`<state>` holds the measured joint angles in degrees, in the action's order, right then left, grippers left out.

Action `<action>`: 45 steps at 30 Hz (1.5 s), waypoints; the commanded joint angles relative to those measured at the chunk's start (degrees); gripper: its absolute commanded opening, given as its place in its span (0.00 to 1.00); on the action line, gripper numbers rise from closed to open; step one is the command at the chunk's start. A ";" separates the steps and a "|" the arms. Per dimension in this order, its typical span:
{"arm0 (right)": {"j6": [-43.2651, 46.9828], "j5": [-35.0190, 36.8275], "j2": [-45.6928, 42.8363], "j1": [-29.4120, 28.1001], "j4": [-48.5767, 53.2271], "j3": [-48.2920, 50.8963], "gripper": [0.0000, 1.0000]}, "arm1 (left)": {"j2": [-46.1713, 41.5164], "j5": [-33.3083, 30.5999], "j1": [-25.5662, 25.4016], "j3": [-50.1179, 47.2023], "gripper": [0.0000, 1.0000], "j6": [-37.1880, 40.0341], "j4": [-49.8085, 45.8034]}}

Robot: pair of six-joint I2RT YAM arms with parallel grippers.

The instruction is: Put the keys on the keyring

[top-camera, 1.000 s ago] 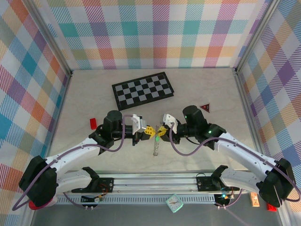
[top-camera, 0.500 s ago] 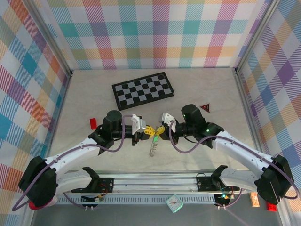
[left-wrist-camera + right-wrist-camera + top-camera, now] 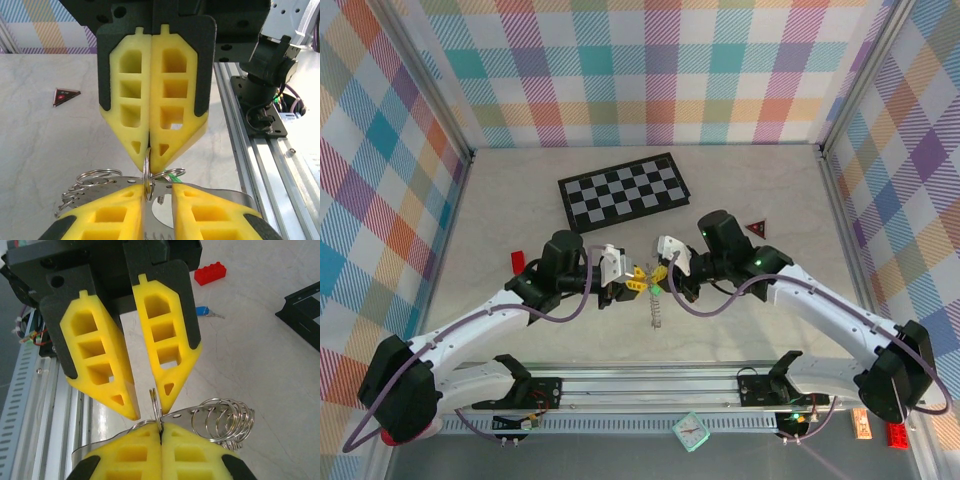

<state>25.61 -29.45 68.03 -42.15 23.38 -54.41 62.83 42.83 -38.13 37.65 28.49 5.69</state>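
Yellow foam pads of my right gripper are pressed together on the thin silver wire of the keyring, holding it in the air between my arms, toward the near side of the table. My left gripper is spread, with the pinched loop standing up between its fingers. I judge the step is a second hold: close the left pads squarely on the wire just beside the right pinch, so the ring cannot twist or slip. The keyring is a flat metal plate with holes, fringed with coiled rings. A fleck of the green key shows at the ring; whether it is threaded I cannot tell. The blue key lies on the table at the left, near a red block.
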 commanded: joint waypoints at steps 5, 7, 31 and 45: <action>7.82 2.51 3.57 -2.29 10.11 -6.25 0.00 | 0.71 0.83 -0.49 2.67 0.18 2.55 -3.34; 8.57 3.11 4.12 -2.78 10.72 -7.04 0.00 | 1.00 0.95 -0.53 2.95 0.17 2.57 -3.58; -4.33 3.68 -7.33 -0.92 -5.18 7.90 0.32 | -0.86 1.25 -0.49 -1.92 0.00 -5.70 8.55; -6.36 1.44 -3.53 -1.18 -12.10 9.50 0.28 | -0.07 2.20 -0.50 -3.46 0.00 -10.12 13.60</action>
<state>19.90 -25.32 63.96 -43.13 13.43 -44.95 63.35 42.81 -38.13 34.59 19.86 14.87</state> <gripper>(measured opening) 0.289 0.046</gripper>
